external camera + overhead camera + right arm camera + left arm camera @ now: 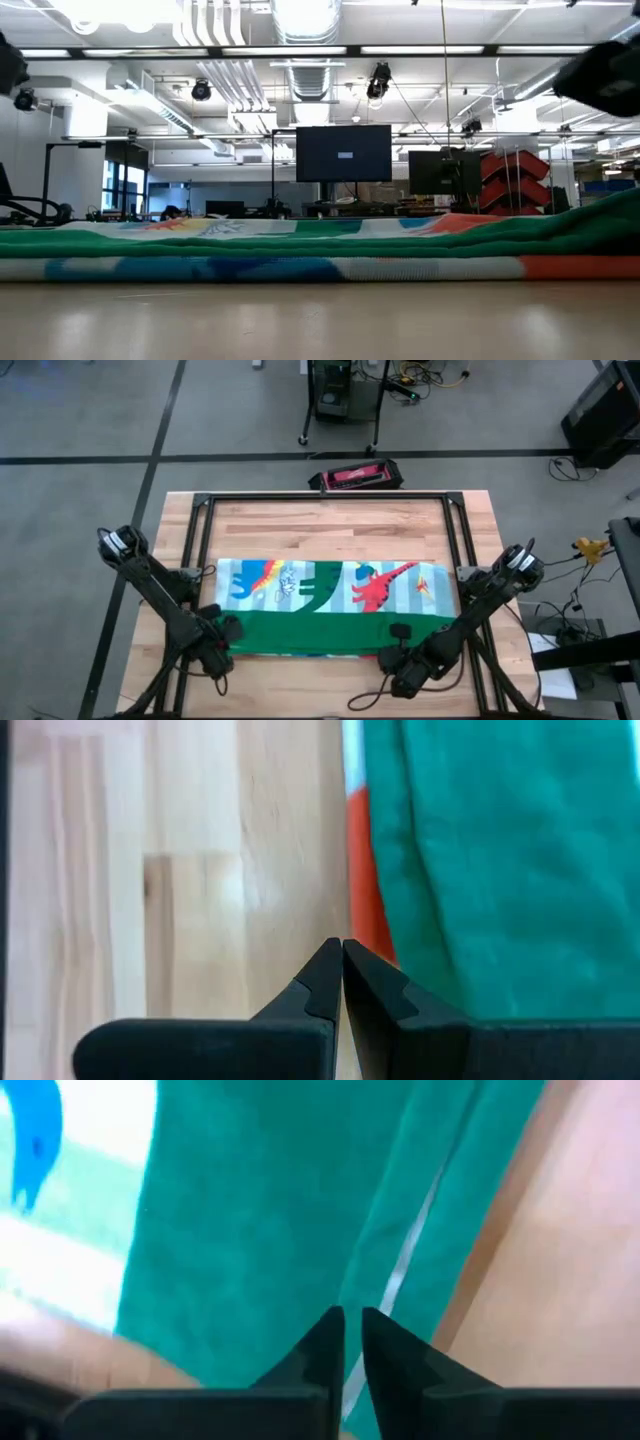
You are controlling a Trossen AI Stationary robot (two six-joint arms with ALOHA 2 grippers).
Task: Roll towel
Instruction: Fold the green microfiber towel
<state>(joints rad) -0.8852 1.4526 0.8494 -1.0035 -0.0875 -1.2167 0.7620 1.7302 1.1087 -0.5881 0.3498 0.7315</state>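
**Towel folded once along its near edge; the rolling itself mostly ahead**

Nearest the robot, both grippers sit at the towel's (330,610) near edge. The left gripper (350,1342) hangs just over the green fold with a thin slit between its fingertips and nothing caught in it. The right gripper (342,970) is closed on nothing, its tips over the bare table (330,525) just beside the towel's edge.

The towel lies spread across the middle of the table. Its near part is turned over, showing a green band, while the far part lies flat with its dinosaur print up. By that, only a first turn looks made; most of the roll remains.

Only the high view gives the whole layout and both arms. The low view alone shows thickness: the towel (300,255) stacked in layers, bulging higher at one end. The left wrist view shows a white-edged seam within the green fold, unseen from above.
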